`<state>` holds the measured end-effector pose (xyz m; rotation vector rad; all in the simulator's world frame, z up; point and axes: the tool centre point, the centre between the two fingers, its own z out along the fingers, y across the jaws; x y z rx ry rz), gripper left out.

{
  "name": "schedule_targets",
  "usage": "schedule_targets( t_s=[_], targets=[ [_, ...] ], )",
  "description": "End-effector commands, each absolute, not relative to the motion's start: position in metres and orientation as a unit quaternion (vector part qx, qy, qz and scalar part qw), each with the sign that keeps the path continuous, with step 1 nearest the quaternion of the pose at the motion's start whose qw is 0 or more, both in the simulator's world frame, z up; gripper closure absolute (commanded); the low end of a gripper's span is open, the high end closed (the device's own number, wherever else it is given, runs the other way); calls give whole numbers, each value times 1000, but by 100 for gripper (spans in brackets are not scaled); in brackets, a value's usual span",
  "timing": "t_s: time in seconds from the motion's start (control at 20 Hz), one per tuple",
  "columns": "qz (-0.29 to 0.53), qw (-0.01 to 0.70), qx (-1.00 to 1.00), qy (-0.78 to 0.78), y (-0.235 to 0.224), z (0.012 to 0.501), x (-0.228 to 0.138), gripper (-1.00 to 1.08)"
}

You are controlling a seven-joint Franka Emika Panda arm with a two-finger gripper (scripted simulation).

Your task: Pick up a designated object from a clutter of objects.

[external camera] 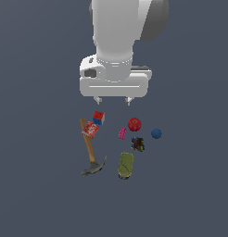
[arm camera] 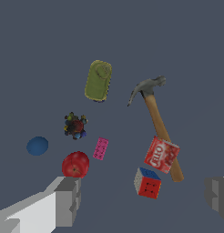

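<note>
Blue ball [external camera: 156, 134] not yet picked up, lay on worktop [external camera: 37, 194] off to one side of spread, empty fingers [external camera: 114, 100]. Reaching, pinching, lifting all left.

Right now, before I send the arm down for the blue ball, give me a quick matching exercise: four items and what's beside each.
1 blue ball
2 hammer
3 green can
4 pink block

A under the red box
B just beside the apple
C alone, farthest toward the exterior view's right
D lying by the hammer head

Pairs: 1-C, 2-A, 3-D, 4-B
</note>
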<state>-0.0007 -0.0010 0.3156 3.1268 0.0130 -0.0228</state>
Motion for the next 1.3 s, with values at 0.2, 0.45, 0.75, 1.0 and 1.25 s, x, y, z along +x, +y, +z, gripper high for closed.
schedule_targets(
  t_s=[0.2, 0.45, 0.75, 1.0, 1.25],
  targets=[
    [-6, 3, 1000, 8, 3, 319, 0, -92],
    [-4, -7, 1000, 13, 9, 328, 0, -92],
    [-5, -5, 1000, 18, 12, 323, 1, -92],
    [-5, 1, 999, 44, 28, 304, 5, -92],
    [-5, 9, 996, 90, 56, 270, 10, -92]
  ],
)
